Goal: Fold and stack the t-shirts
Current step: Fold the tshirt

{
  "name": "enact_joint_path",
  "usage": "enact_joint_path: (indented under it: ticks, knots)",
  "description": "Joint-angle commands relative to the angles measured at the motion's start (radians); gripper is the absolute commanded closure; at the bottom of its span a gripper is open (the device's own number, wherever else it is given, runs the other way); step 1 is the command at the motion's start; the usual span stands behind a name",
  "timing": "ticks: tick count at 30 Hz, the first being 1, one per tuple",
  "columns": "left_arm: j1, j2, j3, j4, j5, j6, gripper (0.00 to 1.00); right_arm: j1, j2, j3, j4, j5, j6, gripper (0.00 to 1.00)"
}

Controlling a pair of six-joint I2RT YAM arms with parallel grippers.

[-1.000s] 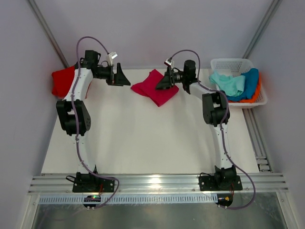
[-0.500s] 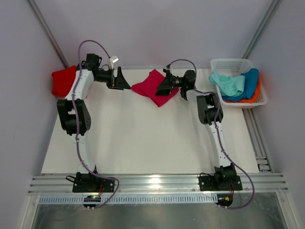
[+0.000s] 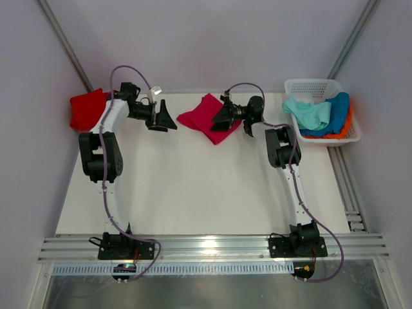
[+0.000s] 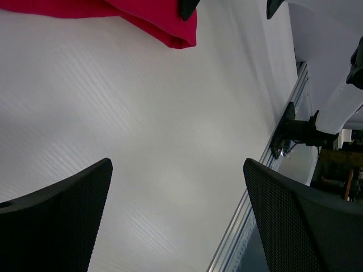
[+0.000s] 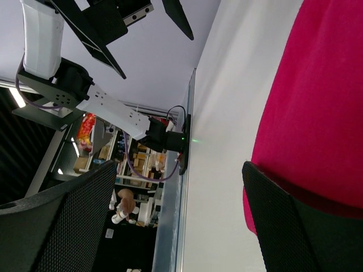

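Folded crimson t-shirt (image 3: 207, 116) lies upper centre on the table (image 3: 193, 193). Left hand (image 3: 168, 117) and right hand (image 3: 217, 119) bracket it, both wide open and empty, likely poised to lift it for stacking.

Lighting: we record bright, even, diffuse light from overhead; faint shadows on table (image 3: 193, 187). Glare: metal rail (image 3: 212, 243). Wrist views: sharp, mesh on fingers (image 4: 57, 221) crisp.

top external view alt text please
The left end effector and right end effector, both open, flank a folded crimson-pink t-shirt. A red t-shirt lies far left; a white basket of t-shirts sits far right.
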Motion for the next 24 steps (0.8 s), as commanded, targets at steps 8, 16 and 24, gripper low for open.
enact_joint_path:
  ticks: [8, 16, 24]
  knots:
    - [-0.001, -0.042, -0.038, 0.061, 0.031, -0.005, 0.01, 0.005, 0.058, 0.004, -0.005, -0.024, 0.031, 0.04]
    - [-0.001, -0.077, -0.067, 0.067, 0.022, 0.004, 0.01, 0.005, 0.028, 0.056, 0.009, -0.072, 0.039, 0.04]
    - [-0.001, -0.085, -0.078, 0.089, 0.023, -0.016, 0.01, 0.005, -0.084, 0.187, -0.305, -0.127, -0.204, 0.04]
